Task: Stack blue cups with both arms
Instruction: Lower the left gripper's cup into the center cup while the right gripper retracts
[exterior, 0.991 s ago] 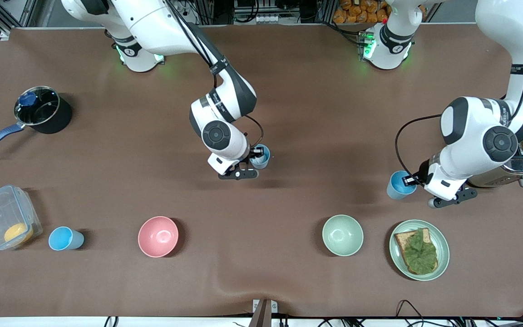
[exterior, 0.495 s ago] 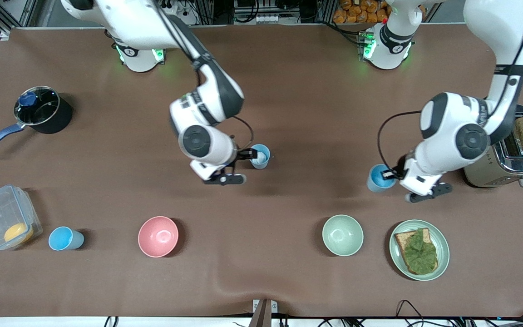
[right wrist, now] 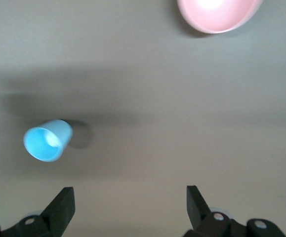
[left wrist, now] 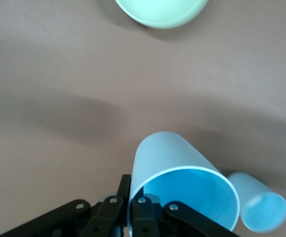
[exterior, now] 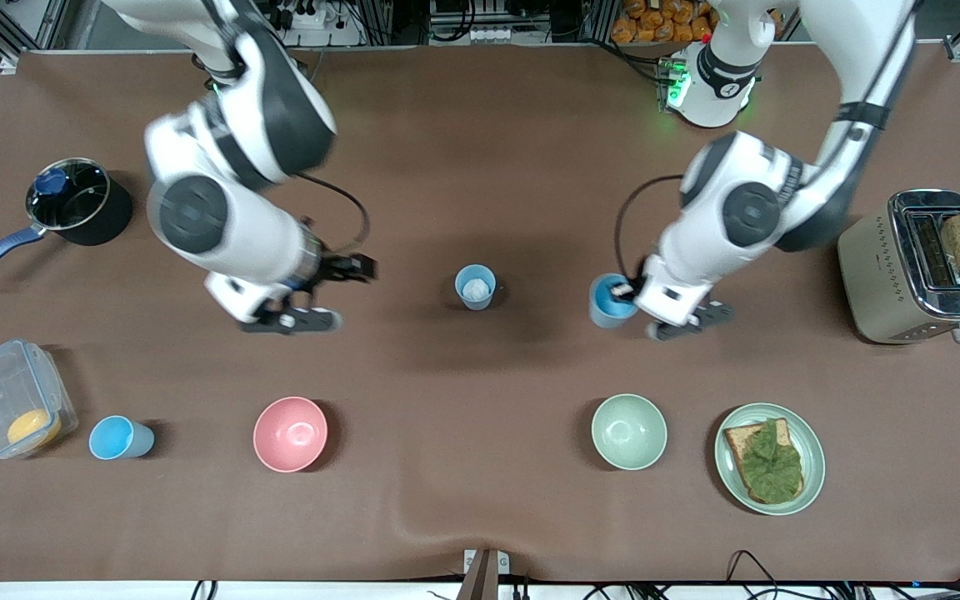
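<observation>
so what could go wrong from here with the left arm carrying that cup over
1. The left gripper pinches only the rim of the carried blue cup, so the cup could tilt or slip on the way.
2. The cup with the white patch stands free on the table; an off-centre lowering could tip it.
3. The open right gripper is moving away from that cup; if it came back, the arms might crowd each other.

A cup (exterior: 475, 287) is set in the middle of the table (exterior: 480, 517). Another cup (exterior: 609, 301) is held up just beside it, toward the left arm's end. Nearer the front camera, a row is laid out: a box (exterior: 9, 400) at the right arm's end, then a third cup (exterior: 117, 438), a bowl (exterior: 290, 433), another bowl (exterior: 628, 431), and a plate (exterior: 769, 458). A pot (exterior: 72, 200) is set farther back than the box.
</observation>
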Controlling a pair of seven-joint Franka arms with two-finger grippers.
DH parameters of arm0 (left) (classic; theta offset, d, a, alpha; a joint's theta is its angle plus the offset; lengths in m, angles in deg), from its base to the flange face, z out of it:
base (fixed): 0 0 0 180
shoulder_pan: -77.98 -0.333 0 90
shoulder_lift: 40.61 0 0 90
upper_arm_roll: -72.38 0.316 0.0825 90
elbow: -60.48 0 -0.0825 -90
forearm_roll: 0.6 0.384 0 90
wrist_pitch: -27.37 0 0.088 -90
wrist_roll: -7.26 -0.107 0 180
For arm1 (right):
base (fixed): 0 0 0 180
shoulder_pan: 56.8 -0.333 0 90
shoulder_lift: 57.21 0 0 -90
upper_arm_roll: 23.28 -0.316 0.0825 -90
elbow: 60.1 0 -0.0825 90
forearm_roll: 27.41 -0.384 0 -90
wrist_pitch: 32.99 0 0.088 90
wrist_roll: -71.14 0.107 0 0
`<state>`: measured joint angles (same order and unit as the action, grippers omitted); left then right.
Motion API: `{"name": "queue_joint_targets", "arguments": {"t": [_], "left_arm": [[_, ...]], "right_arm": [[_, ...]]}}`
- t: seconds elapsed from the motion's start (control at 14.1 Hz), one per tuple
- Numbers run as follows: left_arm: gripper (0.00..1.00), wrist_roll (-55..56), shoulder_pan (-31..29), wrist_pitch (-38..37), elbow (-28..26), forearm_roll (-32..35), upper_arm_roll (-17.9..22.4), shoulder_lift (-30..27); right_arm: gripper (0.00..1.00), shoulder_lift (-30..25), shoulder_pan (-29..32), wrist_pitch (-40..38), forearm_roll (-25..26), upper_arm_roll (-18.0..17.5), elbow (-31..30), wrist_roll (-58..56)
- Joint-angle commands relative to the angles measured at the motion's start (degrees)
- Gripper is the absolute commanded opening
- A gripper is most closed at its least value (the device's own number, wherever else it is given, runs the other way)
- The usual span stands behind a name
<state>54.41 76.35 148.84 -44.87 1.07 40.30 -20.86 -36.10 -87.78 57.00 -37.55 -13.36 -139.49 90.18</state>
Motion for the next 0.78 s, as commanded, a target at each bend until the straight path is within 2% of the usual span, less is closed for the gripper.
{"name": "queue_joint_targets", "arguments": {"t": [0.0, 0.21, 0.35, 0.57, 0.64, 0.71], "left_arm": [[0.0, 4.96, 4.51, -1.15, 3.13, -0.17, 0.17, 1.78], [0.0, 11.11, 9.87, -1.15, 6.47, 0.53, 0.18, 3.98], [0.0, 14.54, 13.48, -1.06, 9.28, 1.75, 0.44, 7.48], [0.0, 18.41, 16.03, -1.06, 10.52, 4.74, 0.44, 9.43], [0.0, 19.2, 17.17, -1.06, 10.52, 5.1, 0.44, 10.04], [0.0, 19.91, 18.06, -1.06, 10.52, 5.71, 0.44, 10.49]], "right_arm": [[1.0, -4.92, 5.11, -3.93, 3.02, -0.17, -1.47, -6.45], [1.0, -9.41, 11.43, -4.91, 3.29, -0.25, -2.78, -12.53], [1.0, -12.39, 16.09, -4.56, 3.29, -1.13, -5.32, -17.52], [1.0, -16.0, 25.24, -3.43, 3.55, -4.03, -8.14, -29.3], [1.0, -18.19, 26.65, -1.16, 3.64, -4.9, -11.11, -30.11], [1.0, -20.99, 28.14, 1.83, 4.68, -7.44, -15.14, -30.12]]}}
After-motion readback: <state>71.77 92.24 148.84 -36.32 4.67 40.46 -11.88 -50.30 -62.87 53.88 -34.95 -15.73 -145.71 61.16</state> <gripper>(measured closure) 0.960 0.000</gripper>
